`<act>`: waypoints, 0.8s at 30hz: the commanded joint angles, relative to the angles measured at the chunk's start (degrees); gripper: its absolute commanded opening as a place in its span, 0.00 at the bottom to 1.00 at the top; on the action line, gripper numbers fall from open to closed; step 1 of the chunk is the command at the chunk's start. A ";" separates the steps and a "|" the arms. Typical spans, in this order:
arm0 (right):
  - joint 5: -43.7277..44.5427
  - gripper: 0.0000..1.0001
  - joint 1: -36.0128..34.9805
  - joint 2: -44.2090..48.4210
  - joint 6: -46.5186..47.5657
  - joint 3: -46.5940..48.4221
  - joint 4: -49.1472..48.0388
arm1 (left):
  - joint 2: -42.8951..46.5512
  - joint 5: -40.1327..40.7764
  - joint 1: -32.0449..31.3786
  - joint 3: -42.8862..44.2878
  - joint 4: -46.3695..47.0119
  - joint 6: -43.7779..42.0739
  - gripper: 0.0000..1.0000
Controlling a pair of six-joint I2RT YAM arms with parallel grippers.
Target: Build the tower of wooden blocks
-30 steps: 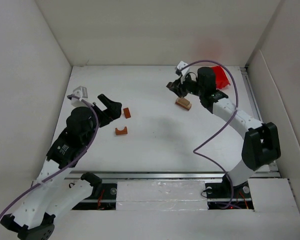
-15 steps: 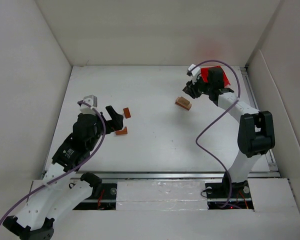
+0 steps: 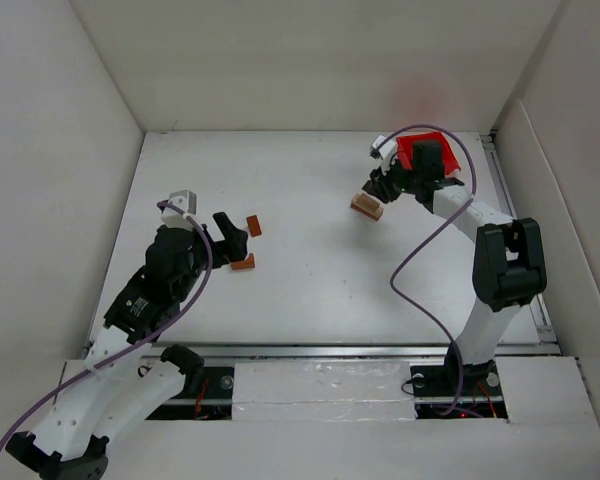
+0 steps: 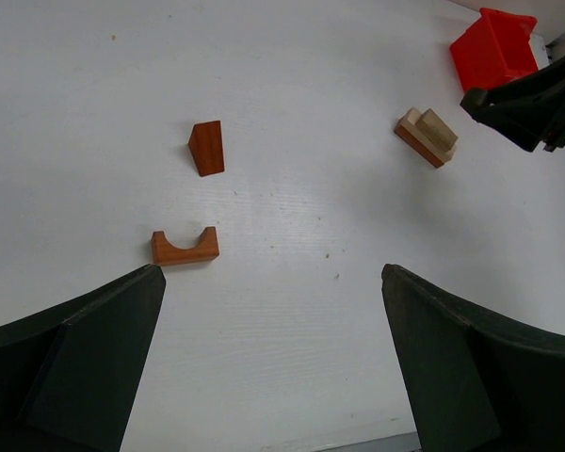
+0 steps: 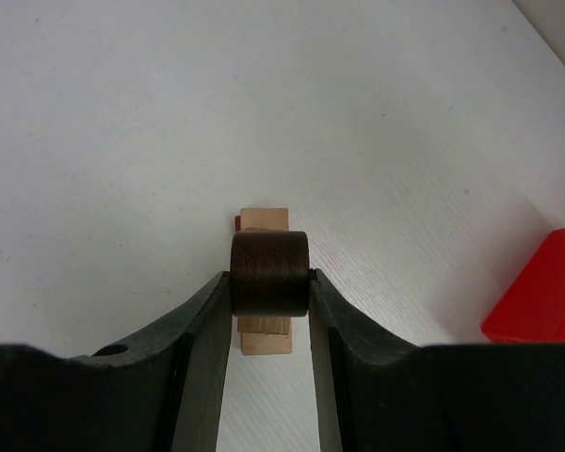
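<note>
The right claw [image 5: 270, 282] is clamped on a dark brown wooden cylinder [image 5: 269, 273], poised over the small tan-and-reddish wooden block stack [image 5: 264, 220] on the counter [image 5: 122, 141] (touching or not, I can't tell), seemingly lined up for stacking. The left claw [image 4: 273, 282] gapes wide near the reddish wooden arch block [image 4: 185, 248].

The left fingers [image 3: 236, 240] dropped a little, still well above the arch block [image 3: 243, 263]; the right arm [image 3: 450, 205] swung toward the bin [image 3: 420, 150].
</note>
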State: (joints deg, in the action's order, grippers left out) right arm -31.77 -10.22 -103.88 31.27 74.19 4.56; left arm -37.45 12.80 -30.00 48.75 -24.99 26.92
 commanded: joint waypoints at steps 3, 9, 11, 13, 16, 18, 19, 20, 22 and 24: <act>-6.38 0.00 -4.61 9.90 -0.77 -4.66 -6.55 | -1.91 -2.16 0.03 1.08 3.46 1.72 0.99; -16.19 0.00 -9.82 23.80 2.83 -13.20 -10.63 | -5.60 -18.58 0.03 -4.26 21.42 18.57 0.99; -24.43 0.00 -10.34 25.38 3.97 -12.41 -8.17 | -7.80 -22.26 0.03 -6.38 26.38 22.02 0.99; -25.89 0.00 -12.10 28.10 3.28 -13.02 -8.07 | -11.84 -25.26 0.03 -7.09 32.53 25.37 0.98; -23.96 0.00 -16.84 31.36 3.10 -15.04 -9.21 | -16.15 -34.65 0.03 -8.14 42.11 28.71 0.90; -24.65 0.00 -18.08 31.98 3.19 -14.61 -8.25 | -18.53 -37.04 0.03 -8.06 46.95 30.03 0.83; -24.83 0.00 -18.78 31.98 3.36 -14.08 -7.29 | -19.06 -37.84 0.03 -7.62 47.40 30.30 0.82; -25.27 0.00 -19.39 31.89 3.36 -13.47 -5.45 | -19.76 -37.85 0.03 -7.36 47.75 30.13 0.81; -24.92 0.00 -20.36 31.46 3.45 -11.62 -2.99 | -20.03 -37.06 -1.28 -6.57 47.67 29.16 0.81; -24.40 0.00 -22.20 31.02 2.92 -10.66 -1.75 | -20.20 -36.97 -1.29 -6.48 47.93 28.81 0.77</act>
State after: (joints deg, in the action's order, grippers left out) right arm -55.07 -30.65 -72.79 33.87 60.23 0.95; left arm -58.43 -21.17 -30.81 40.62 15.42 54.94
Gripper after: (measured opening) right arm 0.403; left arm 0.777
